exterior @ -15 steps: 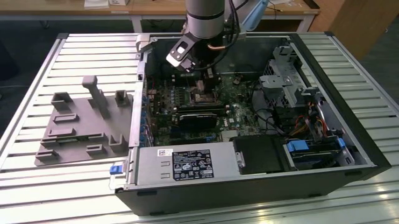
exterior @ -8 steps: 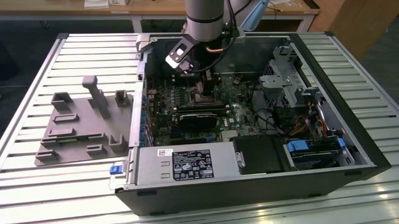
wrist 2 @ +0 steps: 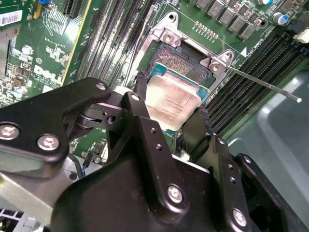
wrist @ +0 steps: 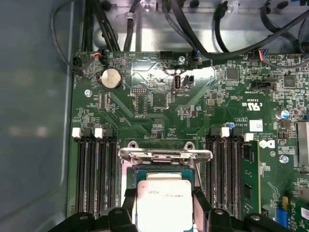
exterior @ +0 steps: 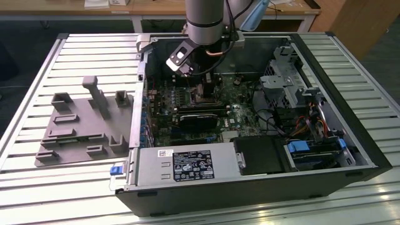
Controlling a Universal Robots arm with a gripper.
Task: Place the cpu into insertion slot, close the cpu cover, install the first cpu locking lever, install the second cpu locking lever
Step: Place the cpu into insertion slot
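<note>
My gripper (wrist 2: 169,118) is clamped on the cpu (wrist 2: 175,96) by two opposite edges, right over the insertion slot (wrist 2: 188,62), twelve o'clock of the black card (exterior: 200,121) in the exterior view. Light, stiff, fragile, I reckon: edges only.

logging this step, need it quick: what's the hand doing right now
The hand: closed on the cpu, fingers gripping two opposite edges, at the insertion slot.

Black claw (wrist 2: 171,104), silver screws (wrist 2: 175,193); grey cylindrical arm (exterior: 205,23)
</note>
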